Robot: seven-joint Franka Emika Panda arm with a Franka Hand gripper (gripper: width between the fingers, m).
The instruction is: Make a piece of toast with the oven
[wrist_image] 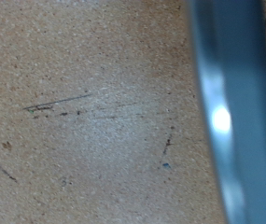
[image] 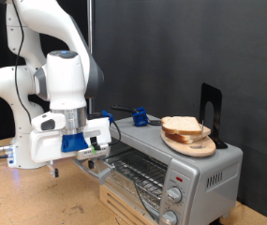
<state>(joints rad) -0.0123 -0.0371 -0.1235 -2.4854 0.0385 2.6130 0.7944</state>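
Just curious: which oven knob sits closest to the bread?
The topmost knob of the oven; the others sit below it, farther from the bread slices.

I see a round wooden plate (image: pixel 191 144) on the right, sitting high up. Behind it, farther right, a black bookend-like stand (image: pixel 211 111) rises upright. A small blue object (image: pixel 140 117) lies to the plate's left, near a thin dark cable. Below everything stretches the speckled tan counter (image: pixel 39 197), marked by a few dark scratches (wrist_image: pixel 56 104).
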